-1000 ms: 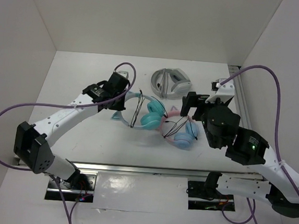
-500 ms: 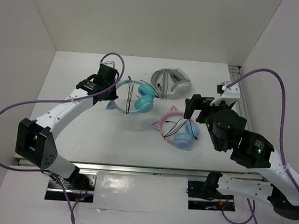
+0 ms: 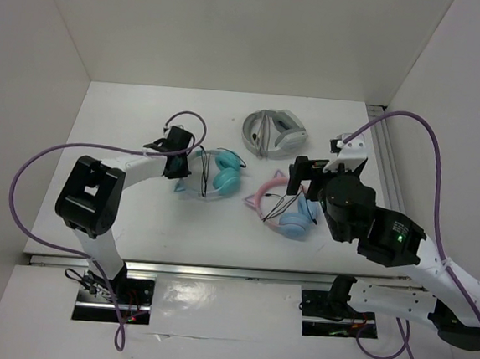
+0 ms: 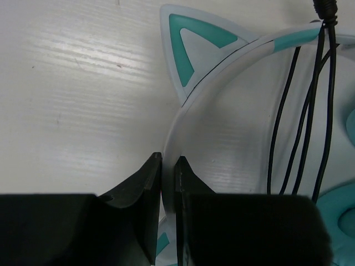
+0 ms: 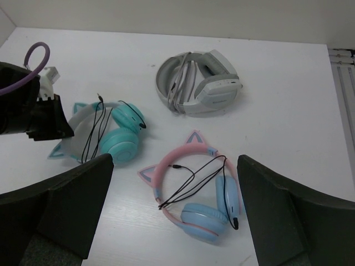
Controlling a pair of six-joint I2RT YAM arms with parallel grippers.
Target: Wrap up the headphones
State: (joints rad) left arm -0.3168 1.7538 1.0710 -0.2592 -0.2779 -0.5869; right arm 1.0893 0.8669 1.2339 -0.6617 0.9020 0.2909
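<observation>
Headphones [image 3: 217, 173] on tabletop [image 3: 119, 118], left of centre. Left end effector [image 4: 168, 177] at their left side, headband [image 4: 183, 116] between its fingers. Second cat-ear pair [image 3: 284, 207] lies right of them and nearer the arm bases. Folded pair [image 3: 273, 132] lies behind both, apart.

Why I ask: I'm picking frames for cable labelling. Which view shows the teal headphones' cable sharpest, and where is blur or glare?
Left wrist: cable crisp, headphones sharp; the left gripper pinching the headband is dark and soft. Right wrist: even light, cable thin but clear; the right gripper is blurred. Top external: cable tiny, glare on the front panel.
</observation>
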